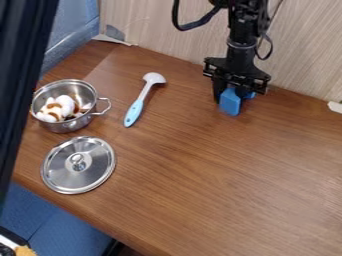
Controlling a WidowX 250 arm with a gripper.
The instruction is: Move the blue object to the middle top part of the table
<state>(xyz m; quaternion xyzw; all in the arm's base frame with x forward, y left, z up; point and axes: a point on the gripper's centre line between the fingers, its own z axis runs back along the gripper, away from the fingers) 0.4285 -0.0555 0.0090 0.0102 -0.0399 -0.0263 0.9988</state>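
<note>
The black gripper (235, 83) hangs over the back of the wooden table, right of the middle, close to the back wall. Directly beneath it is the blue object (230, 103), its upper part covered by the gripper and a small blue part showing at its right. The blue object is at or just above the tabletop (200, 165); whether it touches the wood cannot be made out.
A metal pot (65, 128) with white and brown contents stands at the left, and its lid (79, 165) lies in front of it. A spoon with a light blue handle (134, 113) lies between pot and gripper. The pale wall (167, 30) borders the back edge.
</note>
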